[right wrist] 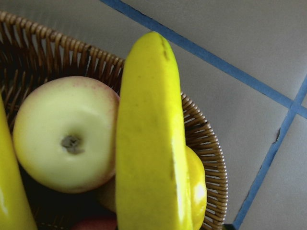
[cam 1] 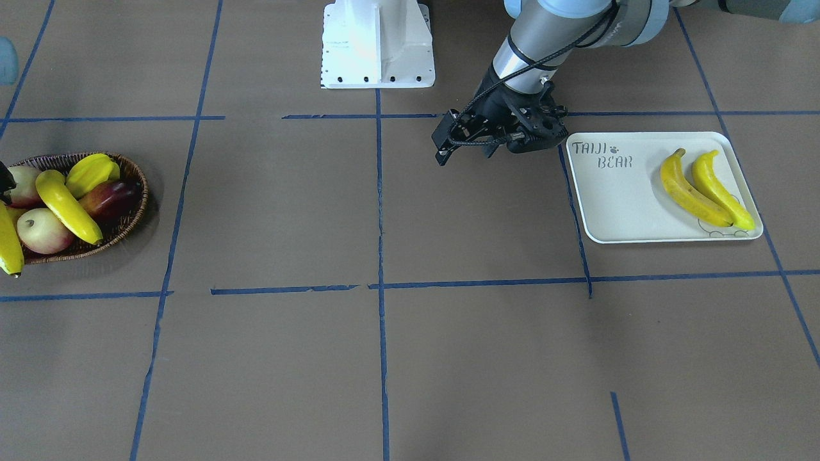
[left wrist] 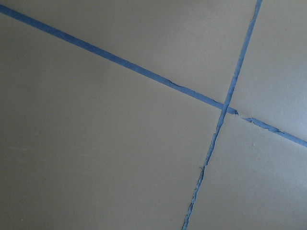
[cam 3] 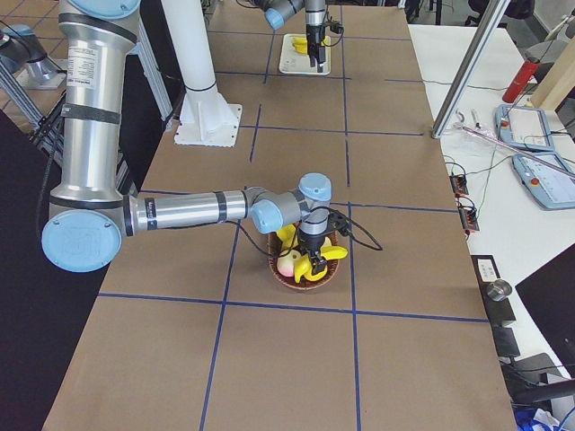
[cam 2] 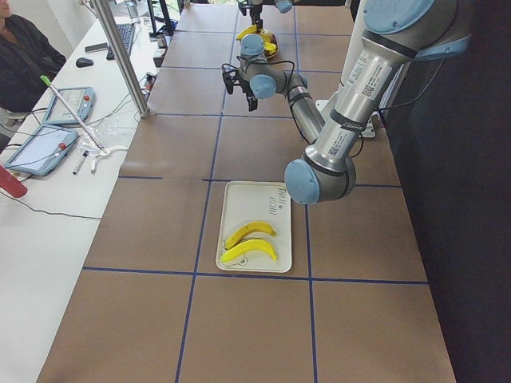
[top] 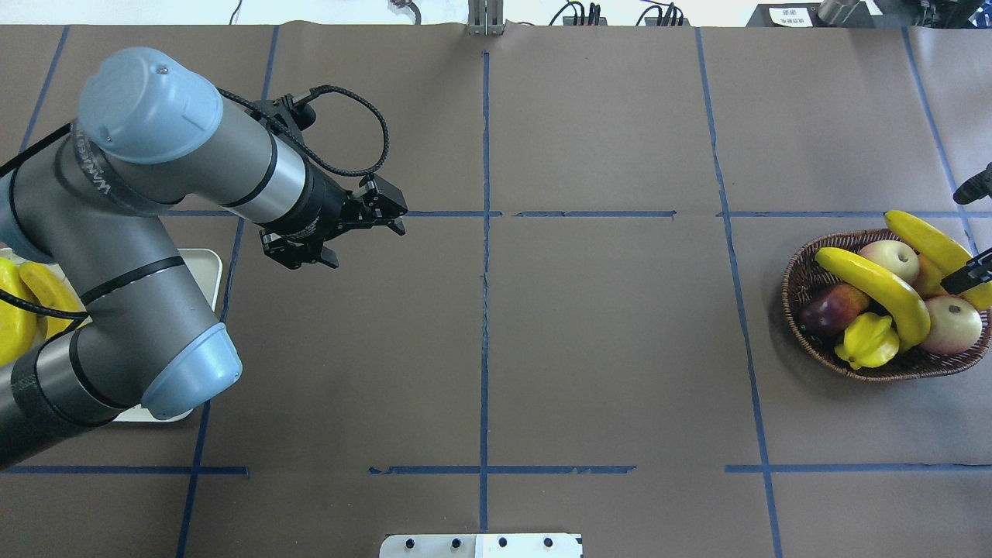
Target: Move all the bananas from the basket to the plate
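Taped table [cam 1: 448,358]: 2 bananas [cam 1: 695,192] lying on plate [cam 1: 615,205], 2 in basket [top: 806,271] w/ apples [top: 953,325]. L gripper [top: 397,217] hovering nr plate, fingers apart, empty. R gripper [top: 974,230] straddling 1 basket banana [top: 934,242], fingers apart.

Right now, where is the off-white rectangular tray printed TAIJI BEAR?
In the front-facing view the off-white rectangular tray lies at the right, on the robot's left side. It holds two yellow bananas, and the left gripper is near its printed corner.
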Controlling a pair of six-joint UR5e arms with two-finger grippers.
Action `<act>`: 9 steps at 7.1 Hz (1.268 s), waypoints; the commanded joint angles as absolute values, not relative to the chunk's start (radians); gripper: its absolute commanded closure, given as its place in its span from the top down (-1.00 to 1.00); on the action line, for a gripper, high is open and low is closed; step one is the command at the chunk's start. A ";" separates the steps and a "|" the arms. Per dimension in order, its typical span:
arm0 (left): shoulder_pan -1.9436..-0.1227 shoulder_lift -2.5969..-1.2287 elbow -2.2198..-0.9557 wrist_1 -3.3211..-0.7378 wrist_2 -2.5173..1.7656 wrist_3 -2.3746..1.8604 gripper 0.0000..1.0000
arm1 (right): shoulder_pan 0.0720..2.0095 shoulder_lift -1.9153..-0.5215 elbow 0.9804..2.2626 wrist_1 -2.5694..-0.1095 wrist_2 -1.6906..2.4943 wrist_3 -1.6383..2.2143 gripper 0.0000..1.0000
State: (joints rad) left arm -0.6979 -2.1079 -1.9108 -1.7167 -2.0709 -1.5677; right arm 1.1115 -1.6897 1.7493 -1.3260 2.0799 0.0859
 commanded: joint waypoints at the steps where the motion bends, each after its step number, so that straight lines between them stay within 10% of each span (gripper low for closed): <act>1: -0.698 -2.106 -1.913 -1.717 -2.071 -1.568 1.00 | 1.115 -1.697 1.762 -1.322 2.112 0.083 -1.00; 5: -0.696 -2.108 -1.908 -1.717 -2.071 -1.568 1.00 | 1.215 -1.753 1.960 -1.487 2.210 0.025 -1.00; 9: -0.696 -2.112 -1.908 -1.727 -2.074 -1.568 1.00 | 1.172 -1.438 2.059 -1.752 2.287 0.126 -1.00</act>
